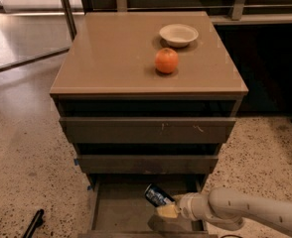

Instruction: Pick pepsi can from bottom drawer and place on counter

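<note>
The robot's claw (167, 210), pale yellowish at its tip, is rising well clear of the floor of the open bottom drawer (120, 208), a shallow grey-brown tray pulled out at the foot of the cabinet. Its white tubular arm (245, 213) trails off to the claw's right, towards the lower corner of the view. Right against the claw's tip, just up and to its left, is the small dark navy drink can with white-blue label marks (158, 195), tilted on a slant above the drawer's floor. From where I stand I can see that the claw is clamped on the can, not only pressed up to it.

Above the claw are the two other grey-brown drawer fronts, the middle one (147, 163) and then the top one (147, 130). Higher still lies the glossy tan square counter (111, 58). Far above the claw, on that counter, rests a round orange fruit (166, 61), and just beyond it a small cream-coloured bowl (179, 34). Speckled stone floor (27, 157) spreads out to the claw's left.
</note>
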### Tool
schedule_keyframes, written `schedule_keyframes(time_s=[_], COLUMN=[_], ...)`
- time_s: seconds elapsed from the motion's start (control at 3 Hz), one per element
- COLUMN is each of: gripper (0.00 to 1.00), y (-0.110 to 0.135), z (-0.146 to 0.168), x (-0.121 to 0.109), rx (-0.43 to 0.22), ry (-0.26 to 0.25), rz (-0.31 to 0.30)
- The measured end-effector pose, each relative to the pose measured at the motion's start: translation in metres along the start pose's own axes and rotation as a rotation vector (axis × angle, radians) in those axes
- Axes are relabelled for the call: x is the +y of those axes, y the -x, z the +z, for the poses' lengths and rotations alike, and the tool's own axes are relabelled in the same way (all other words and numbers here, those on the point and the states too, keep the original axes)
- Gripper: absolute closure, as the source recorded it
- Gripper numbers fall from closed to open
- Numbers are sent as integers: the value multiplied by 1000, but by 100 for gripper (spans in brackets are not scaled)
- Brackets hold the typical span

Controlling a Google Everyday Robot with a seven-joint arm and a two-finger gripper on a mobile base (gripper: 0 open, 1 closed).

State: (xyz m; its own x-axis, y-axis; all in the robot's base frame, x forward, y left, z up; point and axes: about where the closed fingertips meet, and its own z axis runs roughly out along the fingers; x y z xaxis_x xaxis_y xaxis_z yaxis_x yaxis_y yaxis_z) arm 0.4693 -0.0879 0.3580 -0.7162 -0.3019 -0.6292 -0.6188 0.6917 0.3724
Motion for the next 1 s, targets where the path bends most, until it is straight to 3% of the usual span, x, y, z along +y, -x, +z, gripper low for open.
schedule_keyframes(time_s=[0.33,0.67,1.0], gripper=[100,100,100], y=[18,53,53], z=[-42,-87,-87], x=[39,56,56], rx=[-22,-57,-57], ry=[-33,-86,-86], rz=[-75,-156,-156])
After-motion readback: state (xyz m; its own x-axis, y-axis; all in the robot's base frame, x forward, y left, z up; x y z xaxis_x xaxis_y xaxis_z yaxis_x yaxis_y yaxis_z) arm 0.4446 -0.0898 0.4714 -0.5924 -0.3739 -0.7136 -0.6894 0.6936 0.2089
